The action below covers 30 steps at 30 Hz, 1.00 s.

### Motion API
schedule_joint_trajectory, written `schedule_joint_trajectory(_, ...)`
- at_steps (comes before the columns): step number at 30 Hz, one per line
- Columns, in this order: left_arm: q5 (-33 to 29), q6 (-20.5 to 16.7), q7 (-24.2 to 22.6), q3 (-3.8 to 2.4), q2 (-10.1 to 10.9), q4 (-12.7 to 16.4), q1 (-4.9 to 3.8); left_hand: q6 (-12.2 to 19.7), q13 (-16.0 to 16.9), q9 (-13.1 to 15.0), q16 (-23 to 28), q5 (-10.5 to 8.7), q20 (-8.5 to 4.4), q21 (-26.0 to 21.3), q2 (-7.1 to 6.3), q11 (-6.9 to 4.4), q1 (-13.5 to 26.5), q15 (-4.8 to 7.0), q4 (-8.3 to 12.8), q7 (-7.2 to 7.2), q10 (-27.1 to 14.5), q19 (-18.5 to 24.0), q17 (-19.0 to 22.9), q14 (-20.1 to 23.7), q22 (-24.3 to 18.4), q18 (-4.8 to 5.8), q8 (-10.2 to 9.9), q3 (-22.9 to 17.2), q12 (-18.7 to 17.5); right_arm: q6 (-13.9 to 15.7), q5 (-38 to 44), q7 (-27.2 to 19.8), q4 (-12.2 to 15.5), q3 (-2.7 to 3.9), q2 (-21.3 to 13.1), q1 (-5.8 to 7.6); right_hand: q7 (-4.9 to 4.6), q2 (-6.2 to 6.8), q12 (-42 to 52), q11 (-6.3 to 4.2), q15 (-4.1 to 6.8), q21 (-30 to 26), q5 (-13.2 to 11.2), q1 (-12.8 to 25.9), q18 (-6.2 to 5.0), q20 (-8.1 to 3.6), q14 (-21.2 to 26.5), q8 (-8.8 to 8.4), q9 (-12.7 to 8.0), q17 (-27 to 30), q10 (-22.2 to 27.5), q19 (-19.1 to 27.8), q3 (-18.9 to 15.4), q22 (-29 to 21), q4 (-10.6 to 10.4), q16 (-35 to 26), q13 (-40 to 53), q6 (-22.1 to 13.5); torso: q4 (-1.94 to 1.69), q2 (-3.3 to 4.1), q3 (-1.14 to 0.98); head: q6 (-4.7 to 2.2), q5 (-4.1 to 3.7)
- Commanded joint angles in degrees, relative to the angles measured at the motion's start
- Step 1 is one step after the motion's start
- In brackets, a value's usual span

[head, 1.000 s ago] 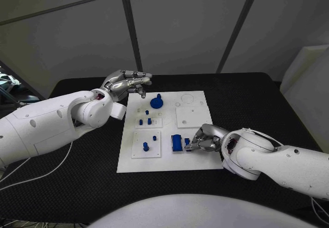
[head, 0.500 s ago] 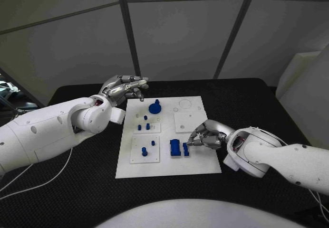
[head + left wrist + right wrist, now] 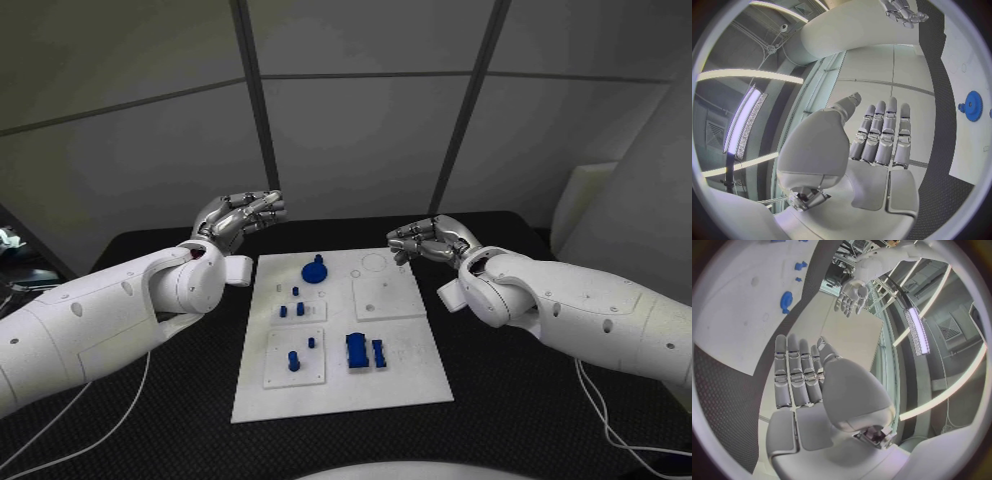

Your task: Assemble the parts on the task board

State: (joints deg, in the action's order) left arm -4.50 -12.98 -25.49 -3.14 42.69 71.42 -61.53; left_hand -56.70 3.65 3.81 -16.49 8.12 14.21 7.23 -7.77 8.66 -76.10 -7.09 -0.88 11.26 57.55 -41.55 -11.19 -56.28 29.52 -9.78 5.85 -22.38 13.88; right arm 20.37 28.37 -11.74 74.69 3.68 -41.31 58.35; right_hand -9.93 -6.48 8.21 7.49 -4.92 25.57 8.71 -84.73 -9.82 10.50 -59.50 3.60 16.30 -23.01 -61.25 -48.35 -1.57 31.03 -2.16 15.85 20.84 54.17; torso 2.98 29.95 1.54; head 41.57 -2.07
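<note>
The white task board (image 3: 404,375) lies in the middle of the black table. On it a blue gear (image 3: 313,269) stands at the far end, small blue pegs (image 3: 294,310) behind a raised plate, and a blue block (image 3: 356,350) with a narrower blue piece (image 3: 378,350) beside it. My left hand (image 3: 241,217) is lifted beyond the board's far left corner, fingers stretched out, holding nothing. My right hand (image 3: 433,240) is raised past the far right corner, likewise empty. The left wrist view shows the flat left hand (image 3: 873,145) and the gear (image 3: 972,105); the right wrist view shows the right hand (image 3: 811,380) and the gear (image 3: 786,299).
Two more blue pegs (image 3: 302,352) stand on the near left plate of the board. A white square plate (image 3: 388,297) sits on the board's right half. Black table (image 3: 173,400) surrounds the board, and a grey wall rises behind it.
The camera has tilted up. My right hand has left the blue block and piece and moved to the board's far right; my left hand has lifted and straightened its fingers.
</note>
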Motion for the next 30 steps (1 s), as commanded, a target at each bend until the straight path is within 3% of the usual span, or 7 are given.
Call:
schedule_joint_trajectory(1,-1.4,-2.7,-3.5,-0.05,-1.5,-2.0,0.20,0.9,0.0,-0.1,4.2,-0.23,1.57,-2.7,-0.11,0.90,-0.6,-1.05,-0.4,0.23,-0.5,2.2,1.8,1.4,-2.8,-0.95,-0.9,0.9,-1.4,-3.2,-7.0,-8.8,-4.3,0.56,2.1,0.13,-0.61,1.31,-3.2,1.14,-1.87,-6.5,-0.8,1.2,0.26,2.23,2.9,-0.03,-2.8,5.0,0.3,1.1,1.7,-5.0,0.3,-6.6,-6.7,-1.7,-0.29,-1.13,0.09,-0.86,0.10)
schedule_joint_trajectory(9,-0.2,-5.7,-3.8,-0.06,-4.4,-6.0,0.59,3.0,-0.1,-0.1,12.8,-0.09,2.47,-4.5,0.70,2.68,0.0,-3.76,-1.9,-0.40,-4.5,15.6,7.2,7.0,-13.6,0.17,-2.3,7.3,-8.0,-6.0,-8.1,-10.4,-9.3,1.13,5.3,0.20,-0.26,1.96,-4.7,2.93,-4.12,-19.5,-2.5,6.2,-0.66,5.71,5.3,-0.06,-9.3,15.9,3.5,2.4,3.4,-16.0,3.1,-12.5,-16.6,-3.6,-0.37,-1.19,-0.25,-1.29,1.14)
schedule_joint_trajectory(10,-0.4,-2.9,-1.8,0.01,-4.1,-5.6,0.61,18.8,-3.6,-3.8,16.5,-2.44,-2.52,-7.2,2.32,-0.71,22.8,-0.39,0.9,-3.71,-20.2,22.9,11.2,21.6,-17.9,2.93,-5.9,11.5,-9.4,-3.1,-5.6,-6.9,-8.8,1.07,5.0,0.13,2.86,6.48,-8.2,-0.18,-1.38,-20.7,-4.3,29.4,2.95,0.63,21.3,-3.60,-11.0,17.4,20.5,16.2,1.6,-19.9,2.2,-15.9,-20.8,-18.5,-0.31,-1.10,-0.14,-1.14,0.94)
schedule_joint_trajectory(22,1.1,-11.7,-2.6,0.99,-2.2,1.9,0.85,32.5,-3.6,-3.8,16.5,-8.12,-6.78,-7.2,7.77,-3.60,41.5,2.16,0.9,-6.34,-33.7,29.9,11.2,34.2,-22.5,4.21,-5.9,15.7,-13.9,5.7,-13.1,-10.6,-0.9,-0.49,2.3,0.68,5.27,6.48,-8.2,-2.70,0.72,-25.6,-8.7,49.0,4.56,-3.07,34.7,-3.60,-16.3,23.0,34.9,27.3,1.6,-24.4,2.2,-15.9,-20.8,-31.0,-2.15,0.50,-1.10,-5.31,1.72)
schedule_joint_trajectory(24,1.7,-14.8,-2.9,1.33,-1.5,4.5,0.93,34.2,-3.6,-3.8,16.5,-8.12,-7.26,-7.2,7.77,-3.95,44.0,2.52,0.9,-6.71,-35.4,30.8,11.2,35.8,-23.0,4.26,-5.9,16.2,-13.9,8.8,-15.7,-11.8,1.8,-1.03,1.3,0.87,5.59,6.48,-8.2,-3.03,4.92,-25.6,-8.7,51.4,4.56,-3.59,36.4,-3.60,-16.3,23.0,36.8,28.7,1.6,-24.9,2.2,-15.9,-20.8,-32.6,-2.50,0.81,-1.29,-6.11,1.87)
schedule_joint_trajectory(25,2.0,-16.5,-3.0,1.51,-1.1,6.0,0.97,35.1,-3.6,-3.8,16.5,-8.12,-7.60,-7.2,7.77,-4.14,45.3,2.71,0.9,-6.89,-36.3,31.2,11.2,36.6,-23.3,9.78,-5.9,16.4,-13.9,10.5,-17.1,-12.5,3.3,-1.33,0.8,0.98,5.76,6.48,-8.2,-3.20,4.92,-25.6,-8.7,52.7,4.61,-3.86,37.3,-3.60,-16.3,23.0,37.7,29.5,1.6,-25.1,2.2,-15.9,-20.8,-33.5,-2.64,0.93,-1.36,-6.43,1.92)
schedule_joint_trajectory(30,3.4,-24.7,-3.7,2.43,0.6,13.0,1.19,39.3,-3.6,-3.8,16.5,-8.12,-8.87,-7.2,7.77,-8.66,51.2,7.09,0.9,-11.26,-40.3,33.1,11.2,40.3,-24.5,9.78,-5.9,17.6,-13.9,18.2,-23.7,-15.8,10.3,-2.71,-1.7,1.47,9.93,6.48,-8.2,-7.49,4.92,-25.6,-8.7,59.0,5.23,-5.15,41.6,-3.60,-16.3,23.0,42.3,33.2,1.6,-26.3,2.2,-15.9,-20.8,-37.5,-2.98,1.23,-1.54,-7.19,2.07)
